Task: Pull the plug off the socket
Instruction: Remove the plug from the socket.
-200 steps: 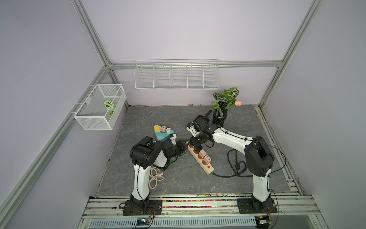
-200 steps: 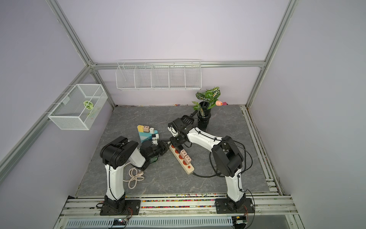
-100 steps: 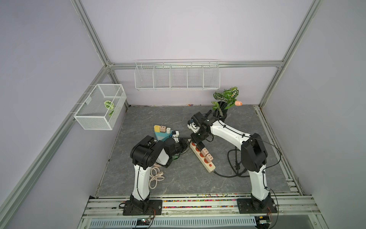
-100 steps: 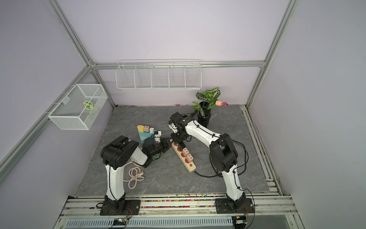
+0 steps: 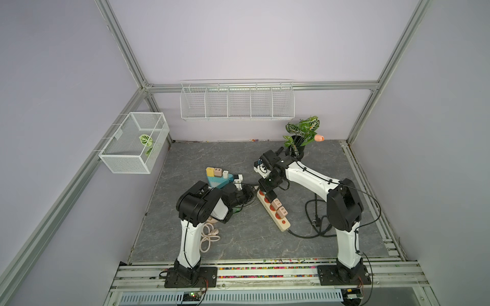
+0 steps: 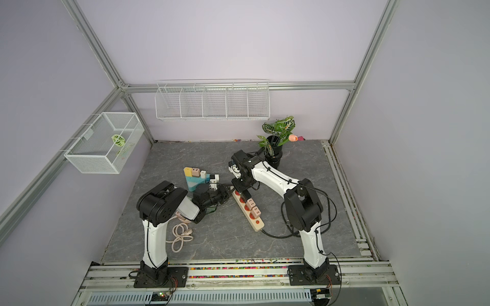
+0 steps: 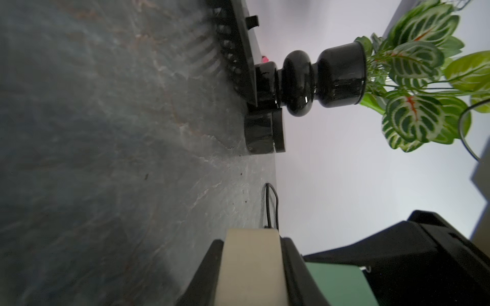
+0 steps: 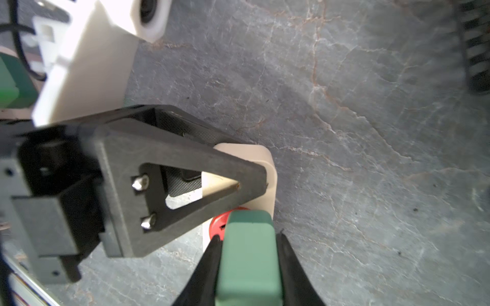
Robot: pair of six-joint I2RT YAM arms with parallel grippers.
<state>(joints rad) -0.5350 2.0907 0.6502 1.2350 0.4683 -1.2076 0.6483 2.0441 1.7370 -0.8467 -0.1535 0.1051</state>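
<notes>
Our left gripper (image 7: 253, 243) clamps the power strip (image 5: 273, 212), right gripper (image 8: 248, 237) pinches the green plug (image 8: 249, 265); next we pull straight off

Your grey marbled tabletop (image 5: 201, 159) carries a beige power strip (image 5: 280, 221), looped black cable (image 5: 313, 220), coiled pink cord (image 5: 209, 238), teal block (image 5: 218, 180) and black plant vase (image 5: 294, 152).
</notes>
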